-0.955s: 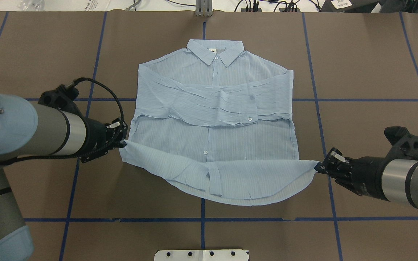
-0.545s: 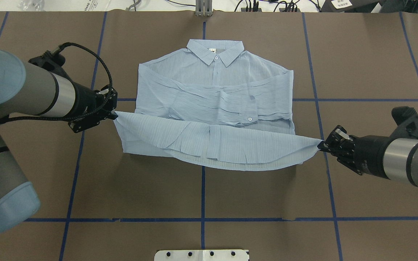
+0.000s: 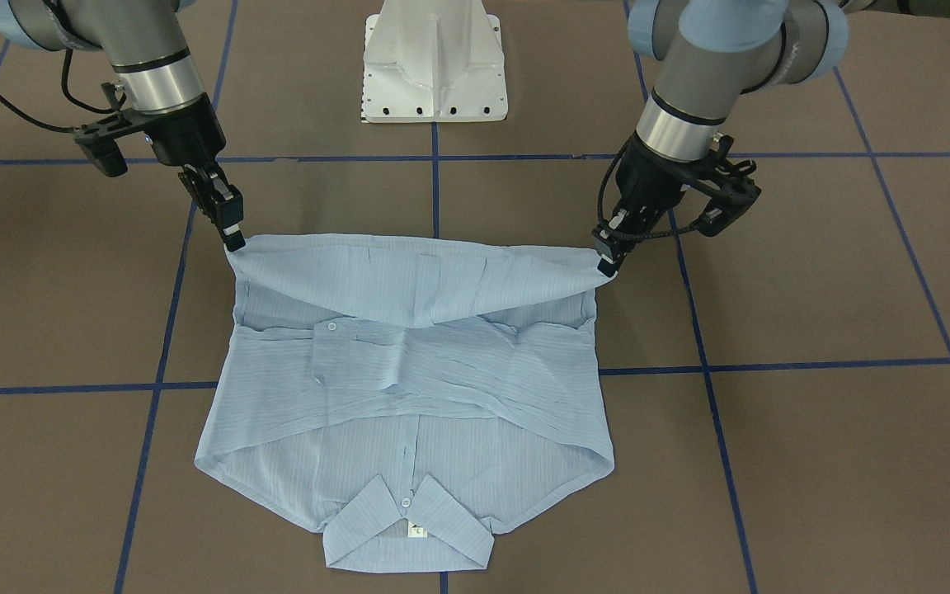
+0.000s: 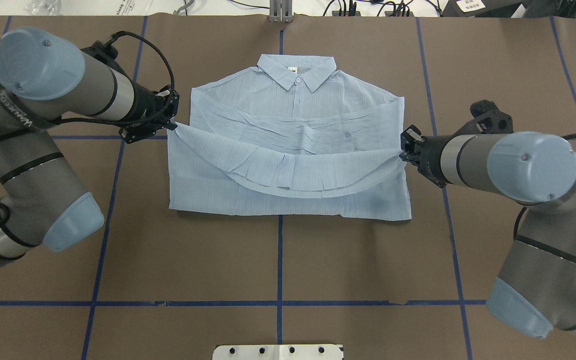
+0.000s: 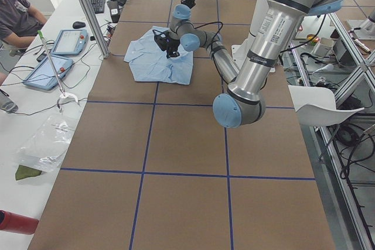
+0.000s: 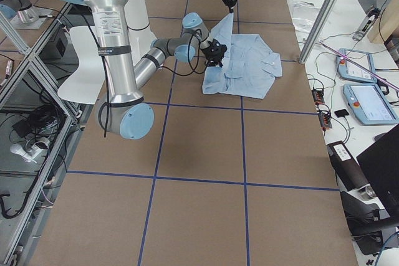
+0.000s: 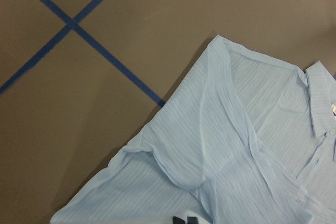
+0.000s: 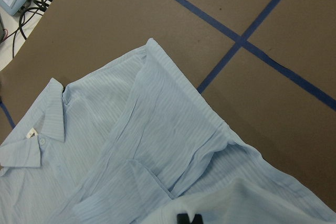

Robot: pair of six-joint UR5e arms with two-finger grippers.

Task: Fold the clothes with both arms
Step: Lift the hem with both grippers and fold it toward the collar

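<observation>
**Both grippers hold the shirt's hem above its middle**

The shirt [image 4: 295, 102] lies front-up in the middle of the brown table [image 4: 368, 260]. Its collar [image 4: 297, 70] points away from the robot, and both sleeves [image 4: 313, 137] are crossed flat over the chest.

The lower part is doubled back on itself, so a straight fold edge [image 4: 288, 214] is now the side nearest the robot. The hem [image 4: 293, 186] is off the table, strung between the two arms and sagging in a curve at the button placket.

The left gripper [image 4: 173, 125] sits at the shirt's left edge, level with the upper sleeve. Its fingers are pinched narrow on one hem corner.

The right gripper [image 4: 401, 153] is at the opposite edge, a little nearer the robot. It too is clamped tight on its corner. From the front, both sets of fingertips point down into the cloth, which hangs from them like a shallow hammock.

The white base [image 3: 434, 58] stands between the arms. Blue tape lines [image 4: 280, 260] cross the table, one running under the shirt. At the far side bench a seated person [image 5: 17, 16] has tablets [image 5: 71, 40] close by.
</observation>
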